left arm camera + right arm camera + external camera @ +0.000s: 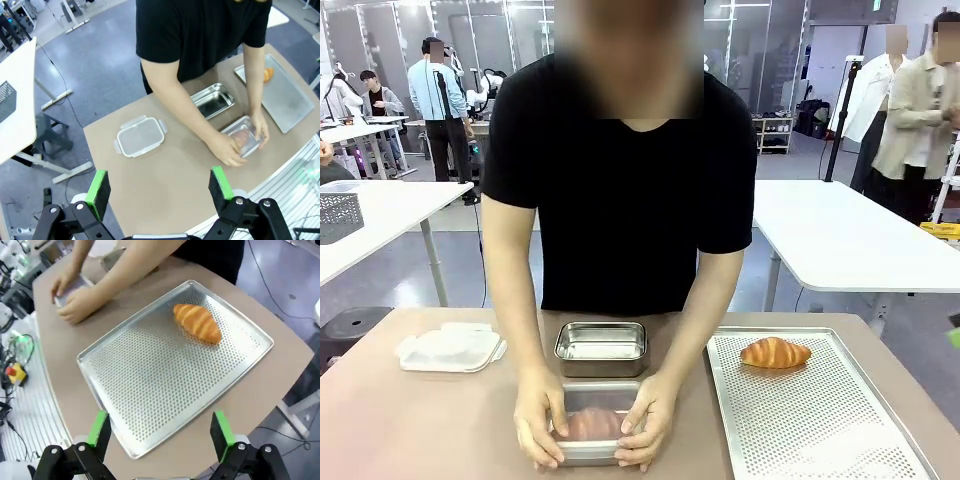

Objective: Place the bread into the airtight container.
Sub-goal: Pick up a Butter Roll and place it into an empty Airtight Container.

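Steel container (592,452) with clear lid on, near-centre of tan bench (410,430); pinkish-brown bread (590,423) visible inside through lid. Person's hands (538,425) wrapped round it, one at each end, fingers on lid edge. Person in black tee (620,190) standing at far side of bench.

Second steel container (601,348) just behind first, open and empty, not touching it. Clear snap lid (450,348) flat on bench, well off to robot's left.

Perforated metal tray (820,430) on robot's right, near the containers but apart from them. Croissant (775,352) on tray's far end, lying alone, untouched; rest of tray bare perforated sheet.

Left hand (158,180) up high on robot's side of bench, green pads spread wide, gripping nothing; lidded container and person's forearms well below and ahead of it.

Right hand (160,420) likewise spread wide, nothing between pads, hovering off tray's right side; croissant well ahead, toward tray's far side.

Both robot hands clear of bench, tray and containers.
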Controlling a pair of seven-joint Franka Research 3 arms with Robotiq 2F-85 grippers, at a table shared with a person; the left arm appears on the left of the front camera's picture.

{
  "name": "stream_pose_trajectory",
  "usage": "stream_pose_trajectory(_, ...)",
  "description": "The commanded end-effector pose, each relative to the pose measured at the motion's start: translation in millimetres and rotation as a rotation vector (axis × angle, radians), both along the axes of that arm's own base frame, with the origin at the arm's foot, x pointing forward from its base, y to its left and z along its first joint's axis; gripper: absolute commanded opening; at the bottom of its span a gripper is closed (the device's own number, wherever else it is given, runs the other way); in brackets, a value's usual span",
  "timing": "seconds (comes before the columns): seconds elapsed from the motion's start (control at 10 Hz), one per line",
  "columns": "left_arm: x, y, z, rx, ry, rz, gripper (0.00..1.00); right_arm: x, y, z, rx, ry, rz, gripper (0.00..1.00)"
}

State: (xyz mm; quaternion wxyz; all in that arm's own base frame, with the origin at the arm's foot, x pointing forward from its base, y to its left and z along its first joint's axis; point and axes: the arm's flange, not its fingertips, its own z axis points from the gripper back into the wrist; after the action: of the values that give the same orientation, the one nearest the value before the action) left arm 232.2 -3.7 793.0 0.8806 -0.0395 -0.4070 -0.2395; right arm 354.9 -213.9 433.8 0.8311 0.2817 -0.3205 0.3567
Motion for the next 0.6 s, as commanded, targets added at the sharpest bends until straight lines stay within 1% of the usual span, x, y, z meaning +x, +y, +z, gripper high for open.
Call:
stream_pose_trajectory(0.0,0,-1,2,0.003,-0.002,0.000,1.00,-18,-37,-30,0.123,-0.021,-0.042,1.00)
stream_pose_trajectory(0.1,0,-1,2,0.003,-0.002,0.000,1.00,-38,-54,-39,0.184,-0.053,-0.078,1.00)
stream_pose_trajectory(0.2,0,-1,2,0.003,-0.002,0.000,1.00,-48,-57,-45,0.237,-0.087,-0.131,1.00)
stream_pose_trajectory(0.3,0,-1,2,0.003,-0.002,0.000,1.00,-50,-53,-50,0.220,-0.089,-0.137,1.00)
stream_pose_trajectory(0.4,0,-1,2,0.003,-0.002,0.000,1.00,-52,-55,-38,0.178,-0.032,-0.107,1.00)
stream_pose_trajectory(0.5,0,-1,2,0.003,-0.002,0.000,1.00,-52,-55,-38,0.178,-0.032,-0.107,1.00)
